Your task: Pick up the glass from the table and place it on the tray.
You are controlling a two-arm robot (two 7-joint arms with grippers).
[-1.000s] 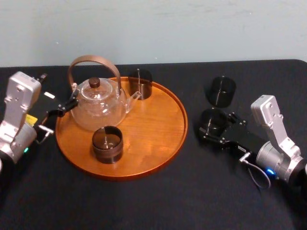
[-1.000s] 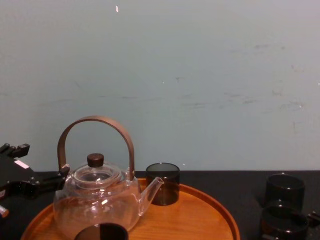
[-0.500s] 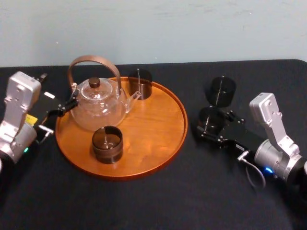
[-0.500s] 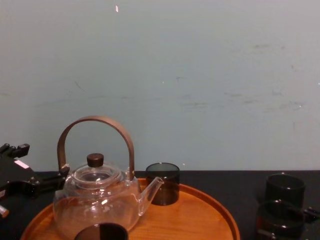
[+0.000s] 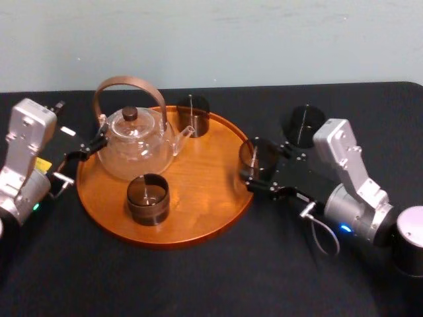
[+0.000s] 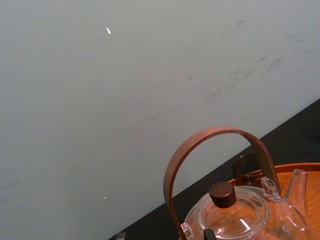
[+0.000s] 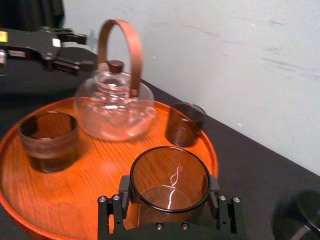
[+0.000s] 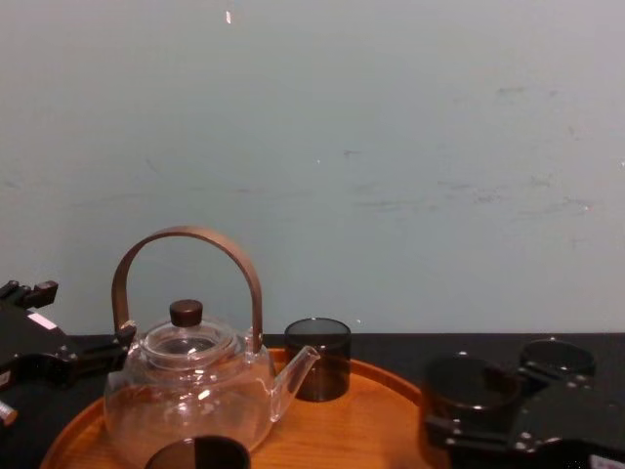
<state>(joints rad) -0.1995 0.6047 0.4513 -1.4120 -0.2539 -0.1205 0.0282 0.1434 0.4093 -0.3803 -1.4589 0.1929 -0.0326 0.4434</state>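
Nearest us on the black tabletop (image 5: 198,284), the right tool (image 5: 259,164) is closed on a dark glass (image 5: 258,155), its two fingers pressed against the glass's sides. A second ago tool and glass were well out on the tabletop to the right. Now they have swung left, and the glass hangs at the right rim of the round wooden tray (image 5: 211,178), partly over it. We judge the pick done and the carry nearly done: the glass needs to go a little further in and be set down. The bare wood just inside that rim looks free. Further left on the tray stand another glass (image 5: 148,198) and a clear teapot (image 5: 135,144) with a hooped handle, neither in the path. The left tool (image 5: 96,145) sits parked, fingers apart, just beside the teapot at the tray's left edge. A third glass (image 5: 193,115) stands at the tray's far side, and a fourth glass (image 5: 304,124) waits on the tabletop behind the right arm.
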